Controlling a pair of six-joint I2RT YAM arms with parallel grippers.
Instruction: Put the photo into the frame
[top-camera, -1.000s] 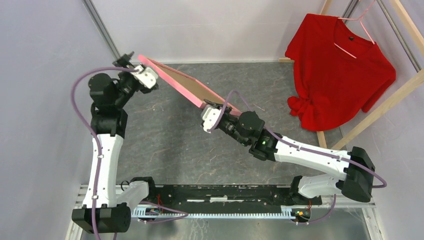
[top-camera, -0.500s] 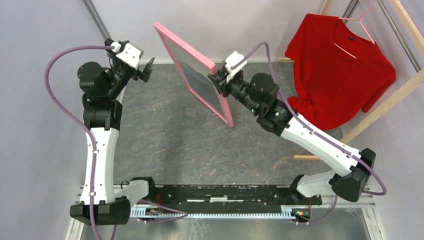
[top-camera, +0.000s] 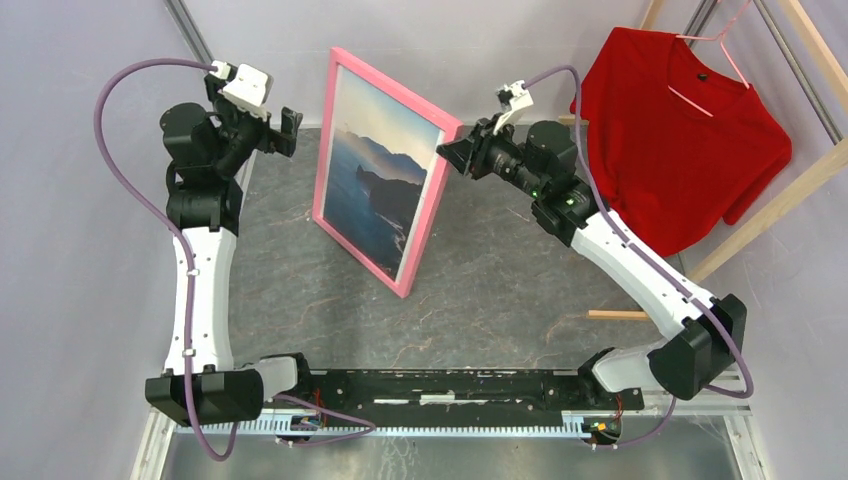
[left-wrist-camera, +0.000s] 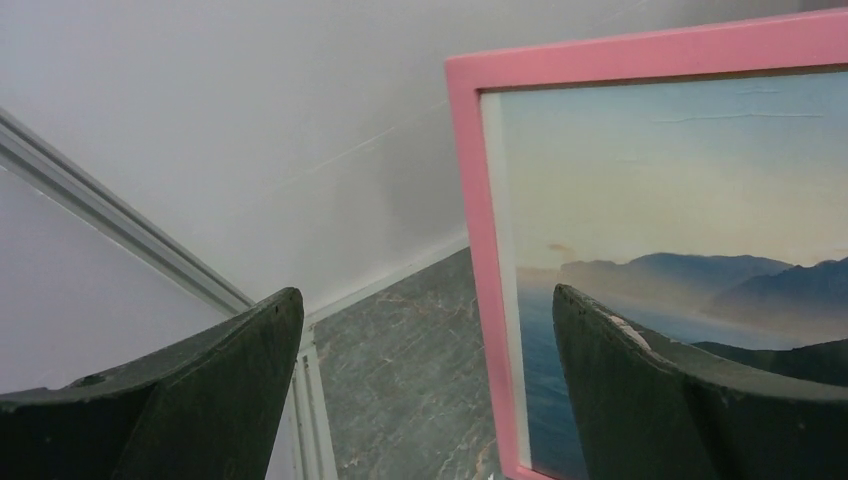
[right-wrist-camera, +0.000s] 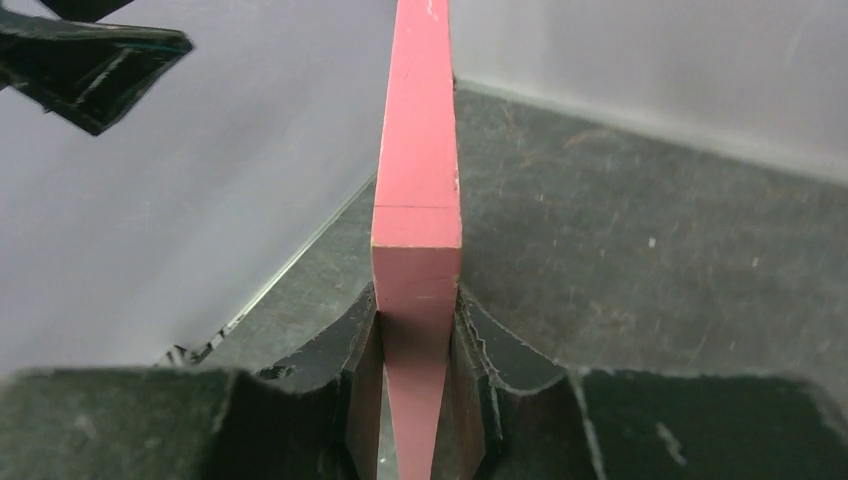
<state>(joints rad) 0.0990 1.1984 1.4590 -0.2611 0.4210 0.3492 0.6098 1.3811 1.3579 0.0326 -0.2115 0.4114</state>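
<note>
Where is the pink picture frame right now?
Seen from above, the frame is upright near the back of the table; the right hand pinches its right edge, and the open left hand hovers apart on its left.

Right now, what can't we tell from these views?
- Back of the frame: all views, only its front or edge faces the cameras.
- The photo, right wrist view: frame is edge-on, right gripper clamped on it.
- Photo's lower part, left wrist view: cut off by the picture edge, partly covered by a finger of the left gripper.
</note>
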